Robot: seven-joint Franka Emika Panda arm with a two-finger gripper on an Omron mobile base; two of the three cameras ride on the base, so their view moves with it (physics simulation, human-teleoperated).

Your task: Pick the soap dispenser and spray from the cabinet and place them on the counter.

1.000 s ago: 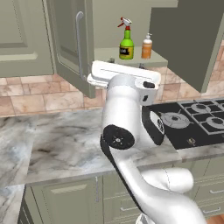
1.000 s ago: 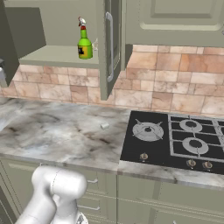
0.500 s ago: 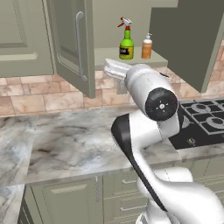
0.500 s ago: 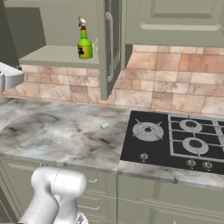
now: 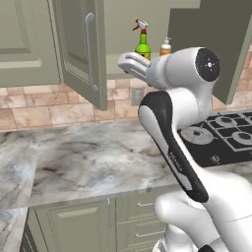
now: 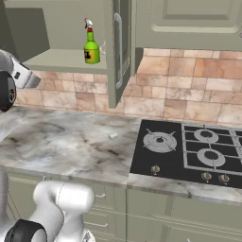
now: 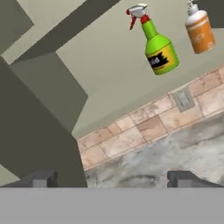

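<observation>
**Tool spread wide below open cabinet, both bottles on shelf**

Cabinet [image 5: 78,54] stood w/ both doors swung open, bar handle on the left door facing the room. On its bottom shelf [image 6: 61,60], spray [image 5: 142,43] stood upright near the front edge, approx mid-shelf. Just beside it, to its right and not touching, stood the soap dispenser [image 5: 166,47], also upright, a bit shorter. In right base view the spray [image 6: 91,45] sat close to the shelf's right end, next to the open door.

Tool [image 7: 113,178] was released, fingertips [image 7: 40,178] far apart w/ nothing btwn them. Hand view looked up at a roll: bottles in the upper right, tile backsplash and counter [image 7: 175,153] below them. Tool was clear of both bottles.

Counter [image 5: 88,162] ran under the cabinet; stovetop [image 6: 189,151] at its right end.
</observation>
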